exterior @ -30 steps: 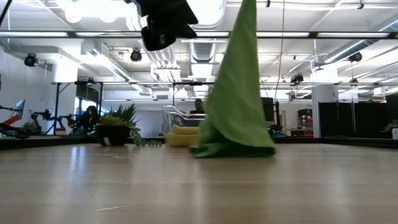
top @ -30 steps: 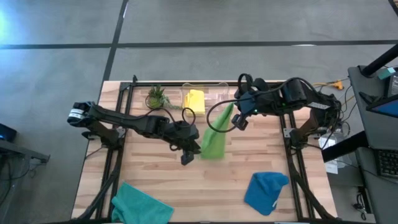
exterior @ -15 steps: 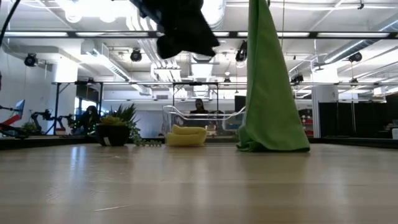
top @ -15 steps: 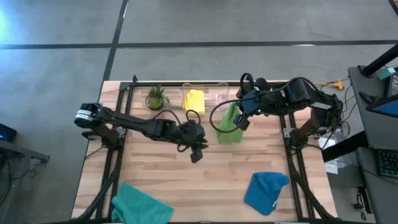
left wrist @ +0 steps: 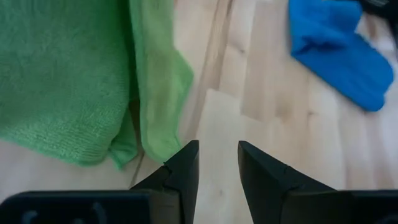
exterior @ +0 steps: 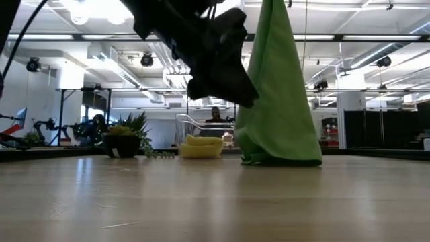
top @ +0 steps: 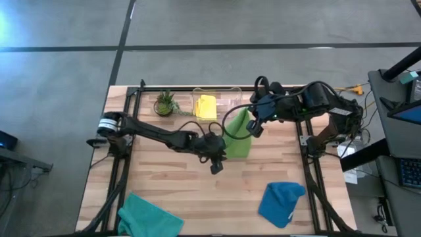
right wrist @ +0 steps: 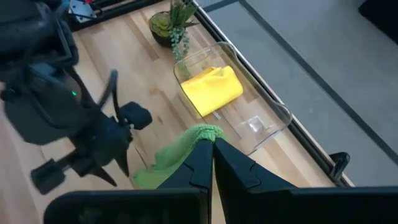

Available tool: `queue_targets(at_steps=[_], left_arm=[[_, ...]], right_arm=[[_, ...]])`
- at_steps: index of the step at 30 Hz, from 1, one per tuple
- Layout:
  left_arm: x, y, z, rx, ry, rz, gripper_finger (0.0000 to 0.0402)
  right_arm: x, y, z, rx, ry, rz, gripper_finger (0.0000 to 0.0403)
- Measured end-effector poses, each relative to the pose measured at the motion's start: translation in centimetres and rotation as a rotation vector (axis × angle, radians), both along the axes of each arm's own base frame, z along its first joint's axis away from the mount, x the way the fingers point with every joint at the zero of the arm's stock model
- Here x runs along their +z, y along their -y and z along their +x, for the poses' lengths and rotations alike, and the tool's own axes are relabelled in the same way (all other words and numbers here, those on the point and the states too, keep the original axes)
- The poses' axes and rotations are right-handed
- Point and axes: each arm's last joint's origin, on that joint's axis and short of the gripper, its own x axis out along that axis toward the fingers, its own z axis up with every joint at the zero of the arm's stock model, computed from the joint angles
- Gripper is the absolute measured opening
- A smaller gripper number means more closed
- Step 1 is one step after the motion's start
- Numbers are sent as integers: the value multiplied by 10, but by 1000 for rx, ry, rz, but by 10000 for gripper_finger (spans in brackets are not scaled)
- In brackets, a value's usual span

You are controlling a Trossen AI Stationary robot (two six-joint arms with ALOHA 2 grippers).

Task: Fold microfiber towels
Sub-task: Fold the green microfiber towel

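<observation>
Wooden planks of the table (top: 164,184) carry everything I'm watching, so I'll go across from the left. At the near left corner the teal towel (top: 148,217) lies crumpled and untouched. Moving in, my left gripper (top: 216,164) has swung toward the middle over the last second and now hangs just beside the hanging cloth's lower edge; its fingers (left wrist: 186,165) are parted a little and hold nothing, with bare wood showing between them in the wrist view. Along the far edge sit the potted plant (top: 165,103) and the clear bin (top: 227,99), with the yellow towel (top: 206,106) folded inside it. Near the table's centre hangs the lime green towel (top: 238,141), which has drifted slightly toward the far right side and back while I held it up. My right gripper (top: 256,125) has its fingers clamped shut on the top corner, so the towel's long axis runs close to vertical, pinched point up, with the bottom hem bunched on the wood. I read this as the left arm closing in to take a lower corner, so the cloth can be spread and folded; that grab is not yet made. Toward the near right corner the blue towel (top: 281,203) lies in a heap, waiting its turn.
</observation>
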Motion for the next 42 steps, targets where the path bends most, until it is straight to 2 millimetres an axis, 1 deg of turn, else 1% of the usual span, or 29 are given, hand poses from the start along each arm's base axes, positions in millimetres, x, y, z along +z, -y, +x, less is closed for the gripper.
queue_targets(at_steps=[4,10,16,23,30,34,39,42], left_arm=[[-9,-5,2,31,-31,-13,96],[-11,-11,1,66,-38,3,96],[-19,-20,-3,148,-65,-51,96],[-20,-23,-2,175,-59,-52,96],[-18,-30,0,209,-28,-69,96],[-24,-36,-5,268,-81,-114,96],[-23,-36,-3,252,-52,-134,96],[-28,-35,1,230,-39,-153,96]], right_arm=[[1,0,-2,0,7,1,8],[3,1,-4,0,12,1,8],[3,1,-5,0,17,2,8],[4,1,-4,0,27,4,8],[5,1,-4,1,35,4,8],[5,0,-4,3,35,3,8],[6,1,-5,6,37,1,8],[6,1,-6,7,38,1,8]])
